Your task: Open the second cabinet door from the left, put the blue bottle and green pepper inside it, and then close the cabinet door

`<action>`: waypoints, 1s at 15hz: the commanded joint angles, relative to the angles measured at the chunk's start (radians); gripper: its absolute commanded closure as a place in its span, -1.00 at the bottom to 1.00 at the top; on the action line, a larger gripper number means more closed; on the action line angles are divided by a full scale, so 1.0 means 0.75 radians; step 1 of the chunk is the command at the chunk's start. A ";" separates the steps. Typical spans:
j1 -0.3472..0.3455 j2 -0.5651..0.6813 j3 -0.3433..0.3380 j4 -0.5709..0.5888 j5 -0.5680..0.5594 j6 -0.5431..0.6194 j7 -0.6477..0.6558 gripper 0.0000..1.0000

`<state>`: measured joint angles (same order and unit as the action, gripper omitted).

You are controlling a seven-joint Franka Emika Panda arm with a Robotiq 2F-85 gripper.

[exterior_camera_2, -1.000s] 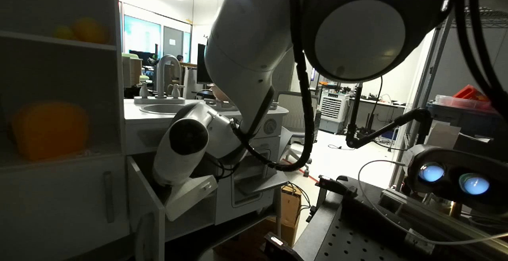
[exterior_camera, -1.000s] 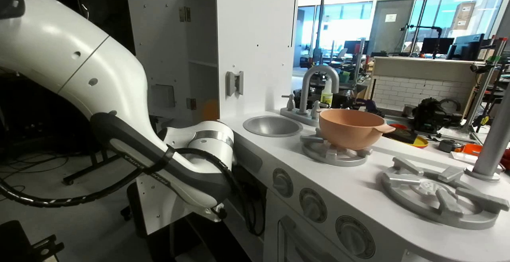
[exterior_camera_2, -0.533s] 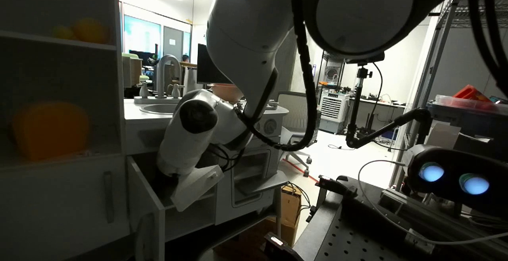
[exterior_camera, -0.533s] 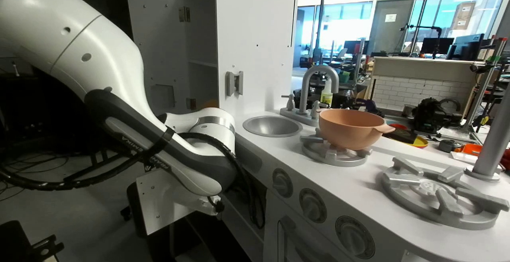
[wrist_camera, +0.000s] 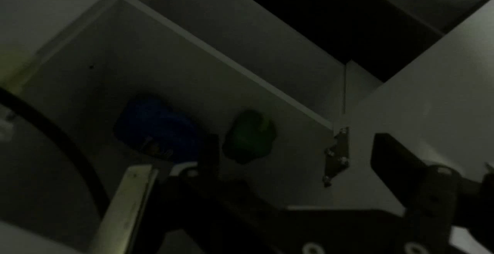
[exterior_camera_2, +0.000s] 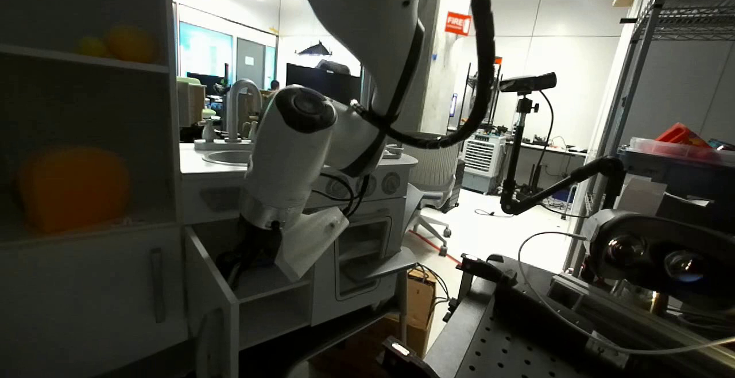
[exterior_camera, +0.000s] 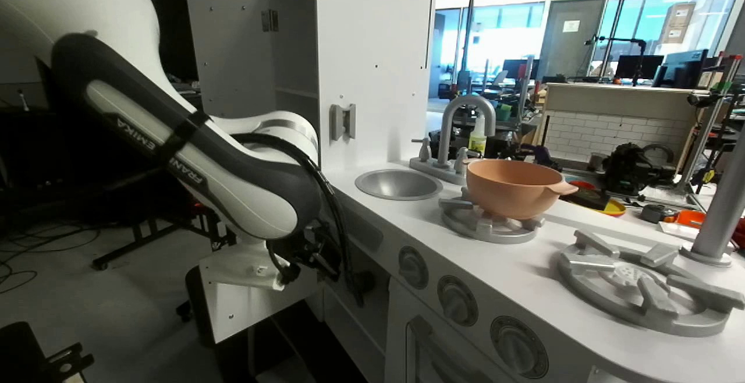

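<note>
Fingers [wrist_camera: 397, 169] are wide apart, nothing in them. Both the green pepper [wrist_camera: 250, 138] (near the middle of the wrist view) and blue bottle [wrist_camera: 156, 128] (just left of it) are on the cabinet shelf [wrist_camera: 185, 65]. What'd worry me: backing out carelessly, a finger hooks the open cabinet door [exterior_camera_2: 208, 292] or knocks the pepper off. Arm [exterior_camera: 233, 167] slants in from upper left in an exterior view, wrist [exterior_camera_2: 287, 165] tipped downward.

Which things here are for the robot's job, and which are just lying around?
For the job:
blue bottle, inside the cabinet
green pepper, inside too
second cabinet door from the left, open
gripper, open

Just lying around:
tan bowl, on a burner
big orange thing, too dim to name
headset with two lenses
</note>
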<state>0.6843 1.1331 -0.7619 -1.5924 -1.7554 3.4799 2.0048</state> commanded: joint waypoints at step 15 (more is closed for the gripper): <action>0.688 -0.235 -0.555 -0.165 -0.437 0.397 0.391 -1.00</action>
<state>1.2132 0.8996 -1.1744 -1.8219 -2.0634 3.5777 2.2352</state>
